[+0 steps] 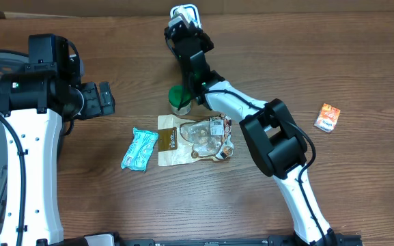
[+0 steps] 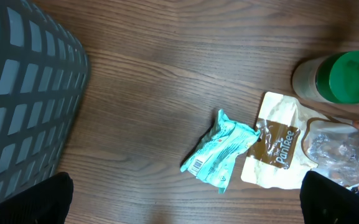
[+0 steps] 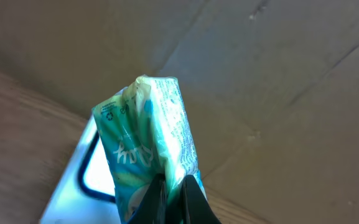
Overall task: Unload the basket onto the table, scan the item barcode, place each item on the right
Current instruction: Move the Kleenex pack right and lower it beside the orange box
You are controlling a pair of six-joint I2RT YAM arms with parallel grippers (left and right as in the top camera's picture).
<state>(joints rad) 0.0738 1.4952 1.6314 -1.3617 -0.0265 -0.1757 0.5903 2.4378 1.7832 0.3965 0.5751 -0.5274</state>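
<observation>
1. Teal-and-white crinkled plastic packet point(image 3: 154, 137), upright at 12 o'clock of the brown wooden table point(image 1: 360, 55), near a white-framed device point(image 1: 184, 11).
2. Right gripper point(image 3: 173, 186) clamped on it.
3. Left gripper point(image 1: 106, 99) at 9 o'clock, spread wide, empty.

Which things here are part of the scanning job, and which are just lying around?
In the job:
right hand, shut on teal packet
scanner

Lying about:
teal pouch
tan pouch with clear window
jar
orange packet
basket
left hand, open, holding nothing
</observation>
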